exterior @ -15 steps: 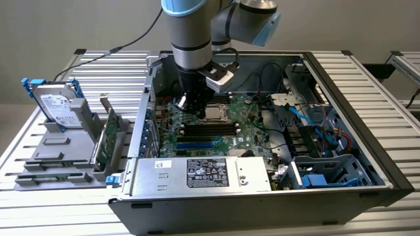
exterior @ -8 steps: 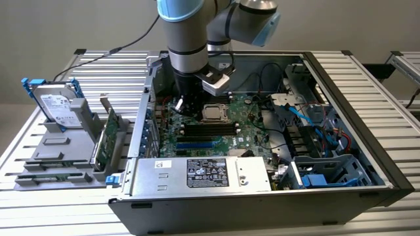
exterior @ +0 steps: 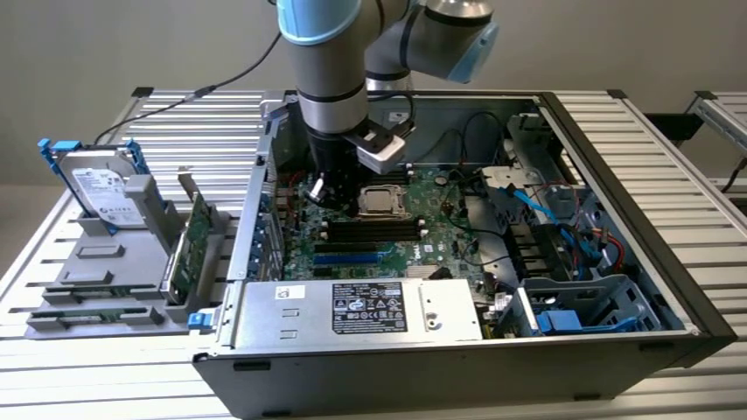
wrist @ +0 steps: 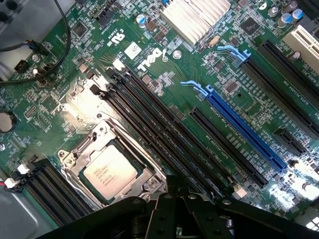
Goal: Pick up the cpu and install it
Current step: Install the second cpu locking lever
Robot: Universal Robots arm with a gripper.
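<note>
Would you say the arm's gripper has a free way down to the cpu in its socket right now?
Probably yes. The cpu lies uncovered in its socket, with no cable across it, and the gripper hangs just beside it over the motherboard, shut and empty.

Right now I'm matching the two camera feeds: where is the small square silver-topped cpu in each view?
Exterior view: the cpu lies in the metal socket mid-motherboard, just beside the arm.
Wrist view: the cpu lies in the socket frame.
Shared landmark: the black memory slots alongside.
</note>
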